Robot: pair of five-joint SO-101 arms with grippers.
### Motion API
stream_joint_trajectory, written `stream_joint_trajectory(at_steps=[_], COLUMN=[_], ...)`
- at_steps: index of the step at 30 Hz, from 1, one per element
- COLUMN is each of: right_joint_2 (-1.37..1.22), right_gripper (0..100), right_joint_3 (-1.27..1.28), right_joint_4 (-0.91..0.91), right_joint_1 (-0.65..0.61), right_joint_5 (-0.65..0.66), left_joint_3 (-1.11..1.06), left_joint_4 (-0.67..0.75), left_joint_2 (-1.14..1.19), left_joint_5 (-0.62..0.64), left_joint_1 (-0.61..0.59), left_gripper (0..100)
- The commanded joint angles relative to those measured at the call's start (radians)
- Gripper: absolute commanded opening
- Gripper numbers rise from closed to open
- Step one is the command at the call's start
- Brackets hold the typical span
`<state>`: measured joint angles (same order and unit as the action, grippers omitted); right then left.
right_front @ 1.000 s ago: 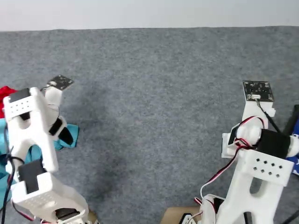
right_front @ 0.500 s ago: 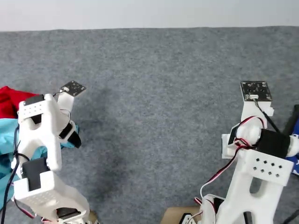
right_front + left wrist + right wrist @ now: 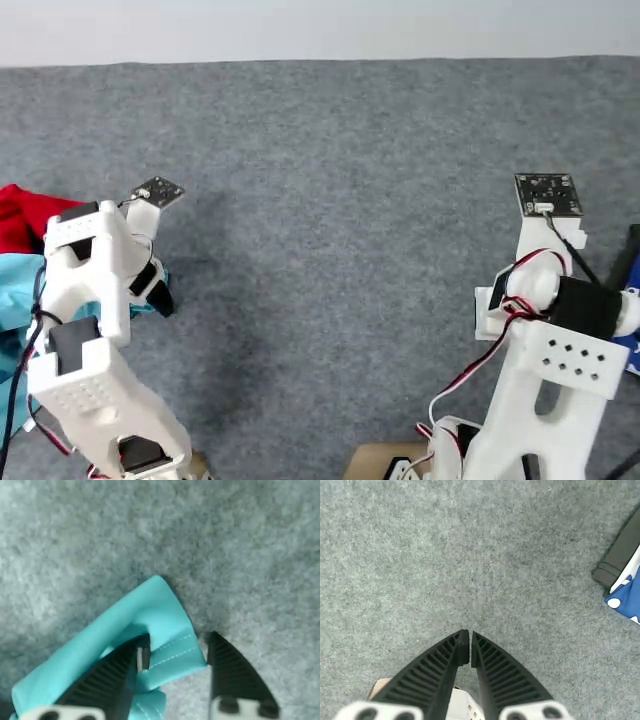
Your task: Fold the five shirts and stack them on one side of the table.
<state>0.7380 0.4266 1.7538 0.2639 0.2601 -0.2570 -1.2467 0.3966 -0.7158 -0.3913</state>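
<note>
A teal shirt (image 3: 150, 615) lies bunched on the grey felt table (image 3: 340, 180) at the far left, its hemmed corner pointing toward the middle. My left gripper (image 3: 177, 645) is open and low over it, with that corner between the two fingers. In the high view the left arm (image 3: 90, 290) covers most of the teal shirt (image 3: 20, 285), and a red shirt (image 3: 18, 215) lies just behind it. My right gripper (image 3: 469, 636) is shut on nothing, above bare felt. A blue shirt with white dots (image 3: 626, 602) lies at the table's right edge.
A dark flat object (image 3: 620, 555) sits beside the blue shirt (image 3: 630, 345) at the right edge. The right arm (image 3: 550, 340) stands at the front right. The table's far edge runs along a pale wall.
The left arm has shifted right and slightly toward the front, uncovering more of the red shirt. The right arm has barely moved.
</note>
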Motion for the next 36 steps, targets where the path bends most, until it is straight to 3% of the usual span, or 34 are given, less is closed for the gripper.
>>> stream_joint_trajectory(at_steps=[1, 4, 9, 13, 19, 29, 36], right_joint_2=[0.025, 0.027, 0.03, 0.03, 0.03, 0.031, 0.031], right_gripper=[0.9, 0.9, 0.9, 0.9, 0.9, 0.9, 0.9], right_joint_3=[-0.008, -0.008, -0.009, -0.009, -0.009, -0.008, -0.005], right_joint_4=[0.039, 0.039, 0.039, 0.039, 0.039, 0.041, 0.041], right_joint_1=[-0.004, -0.004, -0.004, -0.004, -0.005, -0.005, -0.005], right_joint_5=[0.011, 0.011, 0.011, 0.011, 0.011, 0.114, 0.137], left_joint_3=[0.044, 0.081, 0.294, 0.535, 0.82, 1.132, 1.429], left_joint_4=[0.014, -0.009, -0.224, -0.376, -0.503, -0.505, -0.442], left_joint_2=[0.041, 0.04, 0.014, -0.127, -0.319, -0.427, -0.431], left_joint_5=[0.012, 0.012, 0.025, 0.147, 0.288, 0.506, 0.537], left_joint_1=[-0.003, 0.002, -0.002, 0.011, 0.153, 0.436, 0.675], left_gripper=[9, 0, 0, 0, 0, 0, 0])
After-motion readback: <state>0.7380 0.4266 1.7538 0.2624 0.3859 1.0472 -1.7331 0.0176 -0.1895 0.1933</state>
